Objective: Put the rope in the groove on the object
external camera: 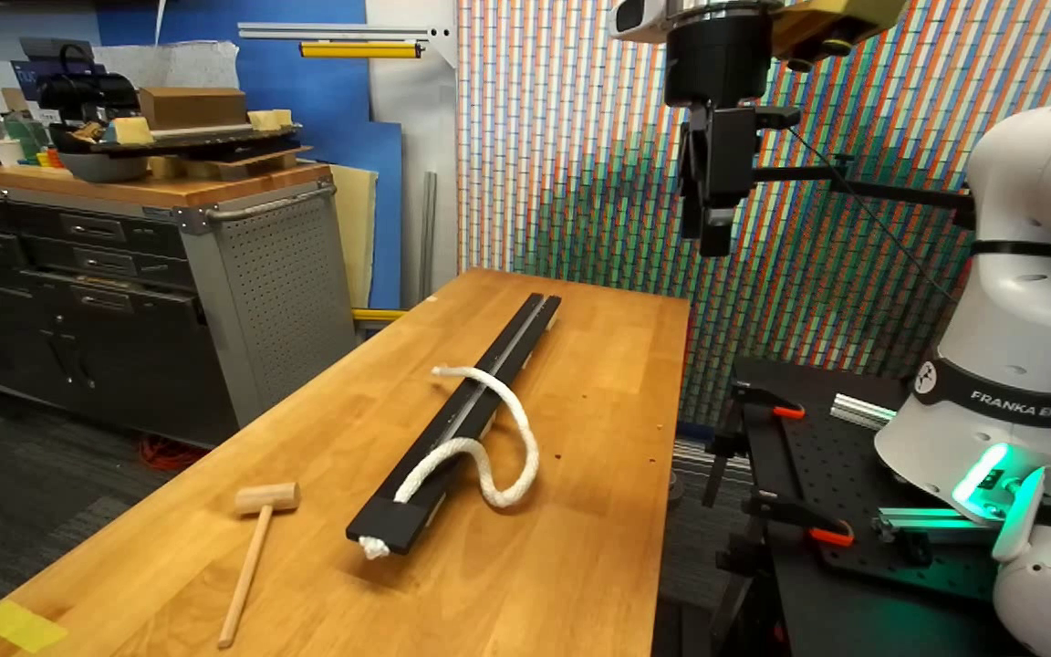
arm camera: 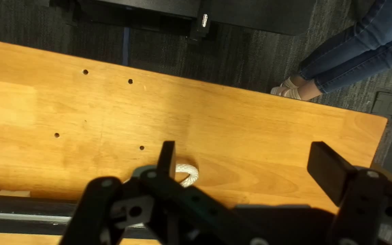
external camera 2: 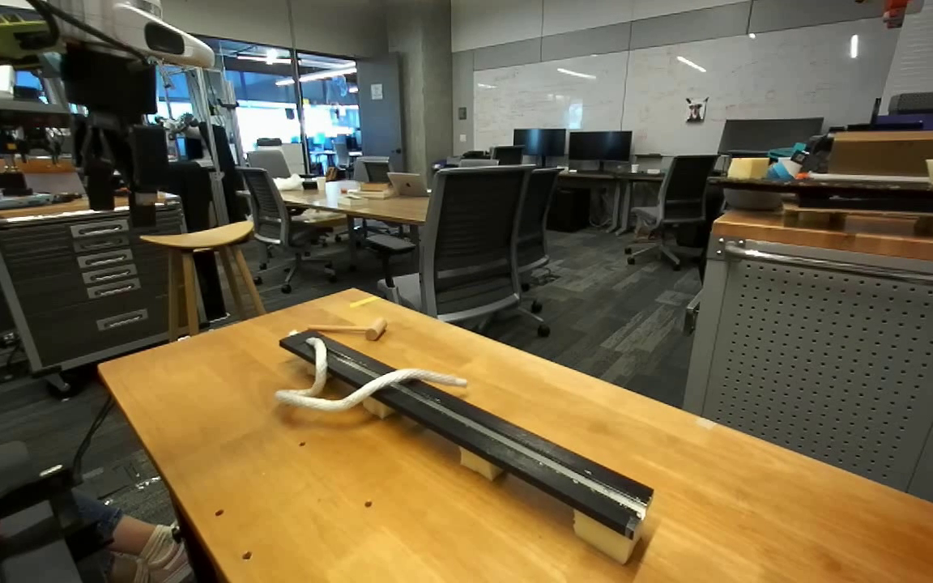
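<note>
Claw [arm camera: 245, 161] gapes wide, empty. In an exterior view, rope [external camera: 529, 447] loops toward 3 o'clock: pinch near its 7 o'clock end (looks anchored), press into groove [external camera: 517, 339].

An exterior view looks down along the table [external camera: 598, 566] from near the mallet [external camera: 267, 498]. From the opposite end of the bar [external camera 2: 507, 453], an exterior view faces the chairs [external camera 2: 479, 235]. Both exterior views share table, bar and mallet. The wrist view looks steeply down past the gripper [arm camera: 243, 156].
</note>
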You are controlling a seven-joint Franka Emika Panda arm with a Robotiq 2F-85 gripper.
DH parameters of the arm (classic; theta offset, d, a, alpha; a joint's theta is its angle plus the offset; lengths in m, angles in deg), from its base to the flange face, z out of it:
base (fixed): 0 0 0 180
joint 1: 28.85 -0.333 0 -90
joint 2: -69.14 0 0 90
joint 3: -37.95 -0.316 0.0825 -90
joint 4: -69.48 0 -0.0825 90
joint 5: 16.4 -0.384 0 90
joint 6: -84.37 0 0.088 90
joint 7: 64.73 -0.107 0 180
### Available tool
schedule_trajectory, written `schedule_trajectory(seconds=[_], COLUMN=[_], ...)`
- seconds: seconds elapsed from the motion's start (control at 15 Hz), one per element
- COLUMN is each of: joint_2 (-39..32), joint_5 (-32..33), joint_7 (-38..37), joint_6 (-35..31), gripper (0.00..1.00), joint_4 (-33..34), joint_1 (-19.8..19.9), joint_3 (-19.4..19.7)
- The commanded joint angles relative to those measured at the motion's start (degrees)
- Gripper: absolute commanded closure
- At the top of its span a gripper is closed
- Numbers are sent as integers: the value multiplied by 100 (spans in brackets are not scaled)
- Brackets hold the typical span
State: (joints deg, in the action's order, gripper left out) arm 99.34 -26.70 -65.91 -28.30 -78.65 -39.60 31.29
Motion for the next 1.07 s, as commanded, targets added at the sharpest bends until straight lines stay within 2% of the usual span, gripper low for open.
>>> schedule_trajectory(seconds=[0.0, 0.47, 1.0], joint_2=[-124, -842, -2653], joint_5=[157, 874, 959], joint_7=[-83, -69, -288], joint_6=[7, 47, -316], gripper=[0, 0, 0], joint_4=[115, 950, 2654], joint_1=[166, 621, 975], joint_3=[-21, 100, 340])
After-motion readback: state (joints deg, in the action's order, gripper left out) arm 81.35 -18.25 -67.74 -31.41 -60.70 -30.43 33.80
